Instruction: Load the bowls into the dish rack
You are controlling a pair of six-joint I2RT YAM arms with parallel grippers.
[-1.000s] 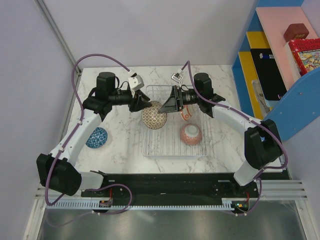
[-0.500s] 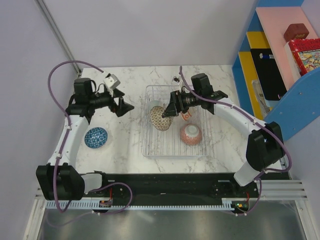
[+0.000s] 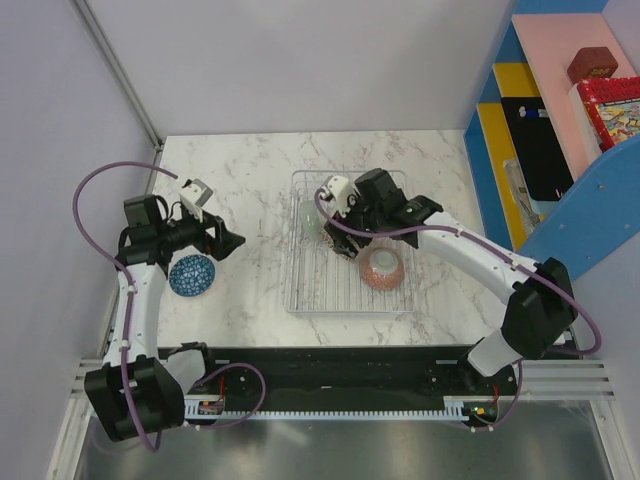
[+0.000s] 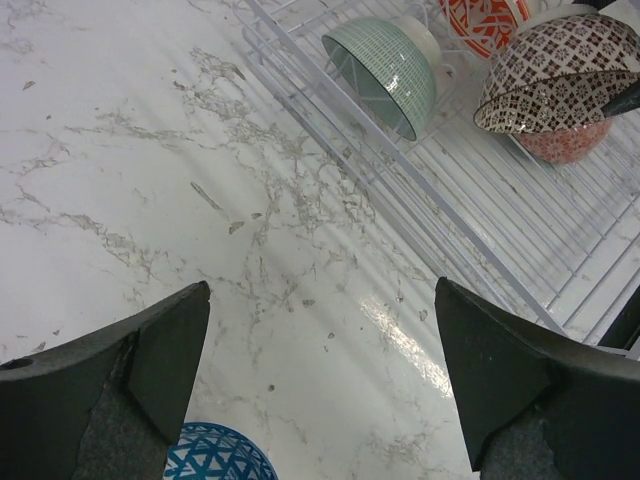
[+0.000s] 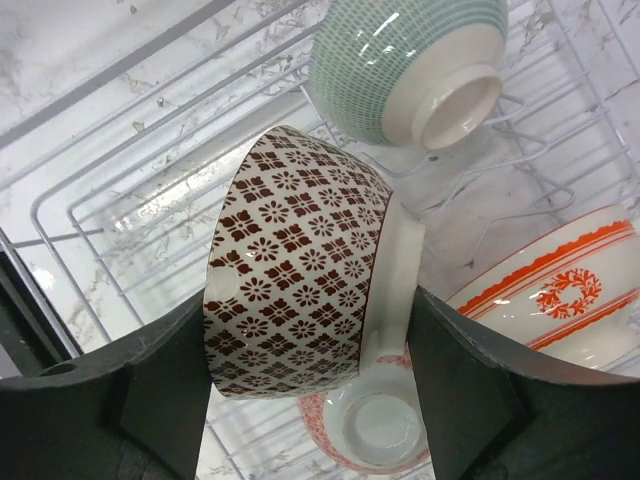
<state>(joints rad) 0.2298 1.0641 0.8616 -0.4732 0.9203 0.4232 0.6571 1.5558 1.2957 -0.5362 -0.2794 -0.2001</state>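
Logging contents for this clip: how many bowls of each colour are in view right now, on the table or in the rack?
Blue-patterned bowl: 1
Pale green bowl: 1
Brown-and-white bowl: 1
Orange-and-white bowl: 1
Red-speckled bowl: 1
Total: 5 bowls

table: glossy smooth marble-look | dish rack: shiny metal wire | brown-patterned bowl: glossy glaze

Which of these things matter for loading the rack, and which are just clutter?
Job: dish rack, brown patterned bowl in the right gripper, green bowl, orange-and-white bowl, red speckled bowl, blue bowl on the table.
Lying about: shelf unit, red box.
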